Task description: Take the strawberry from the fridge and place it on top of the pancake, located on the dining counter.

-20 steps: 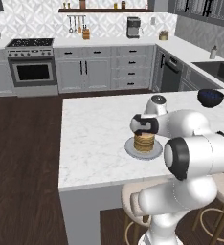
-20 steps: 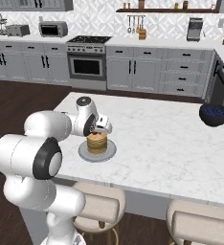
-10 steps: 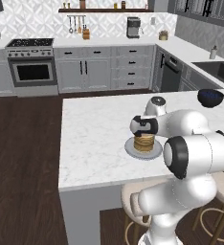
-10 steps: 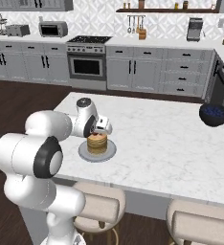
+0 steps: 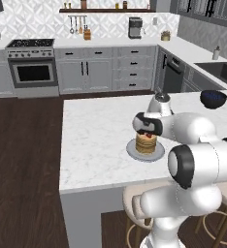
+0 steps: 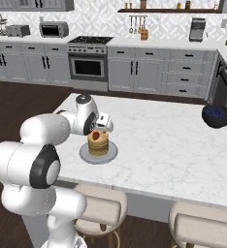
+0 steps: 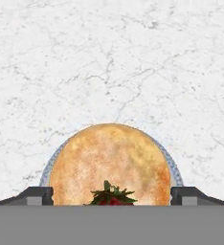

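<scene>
Hand view: strawberry (image 7: 112, 196) on pancake (image 7: 111, 162), hand (image 7: 112, 195) spread.

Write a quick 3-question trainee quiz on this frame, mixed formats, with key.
1. True or false: the strawberry lies on the bare dining counter.
2. What does the pancake stack sit on? A) round grey plate B) dark bowl C) stool
3. Fill in: in the hand view the gripper fingers stand ___ either side of the strawberry.

Key: 1 false, it is on the pancake; 2 A; 3 apart.
</scene>
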Robot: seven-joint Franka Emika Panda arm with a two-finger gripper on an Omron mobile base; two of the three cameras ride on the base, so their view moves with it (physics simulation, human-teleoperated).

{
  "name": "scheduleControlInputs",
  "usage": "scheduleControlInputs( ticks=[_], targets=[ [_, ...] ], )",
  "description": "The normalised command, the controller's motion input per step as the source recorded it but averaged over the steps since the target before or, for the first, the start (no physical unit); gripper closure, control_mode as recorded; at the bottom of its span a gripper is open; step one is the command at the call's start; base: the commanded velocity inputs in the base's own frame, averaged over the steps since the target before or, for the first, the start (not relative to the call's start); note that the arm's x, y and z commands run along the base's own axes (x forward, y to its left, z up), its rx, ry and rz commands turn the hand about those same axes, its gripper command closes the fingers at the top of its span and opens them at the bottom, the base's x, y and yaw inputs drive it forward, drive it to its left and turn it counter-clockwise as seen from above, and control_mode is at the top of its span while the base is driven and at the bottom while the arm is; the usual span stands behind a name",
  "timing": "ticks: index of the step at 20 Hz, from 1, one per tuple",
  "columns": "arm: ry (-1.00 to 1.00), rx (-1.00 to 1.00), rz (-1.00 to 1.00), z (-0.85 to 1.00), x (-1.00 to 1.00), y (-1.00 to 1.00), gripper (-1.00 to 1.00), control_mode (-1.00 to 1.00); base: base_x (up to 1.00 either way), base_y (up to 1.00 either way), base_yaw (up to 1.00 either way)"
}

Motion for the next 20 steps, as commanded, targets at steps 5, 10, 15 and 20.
scheduleControlInputs(
  ticks=[5,10,15,20],
  targets=[
    [-0.09,0.00,0.00,0.66,-0.40,0.00,-1.00,-1.00,0.00,0.00,0.00],
    [-0.08,0.00,0.00,0.57,-0.75,0.00,-1.00,-1.00,0.00,0.00,0.00],
    [-0.05,0.00,0.00,0.67,-0.90,0.00,-1.00,-1.00,0.00,0.00,0.00],
    [-0.04,0.00,0.00,0.74,-0.99,0.00,-1.00,-1.00,0.00,0.00,0.00]
  ],
)
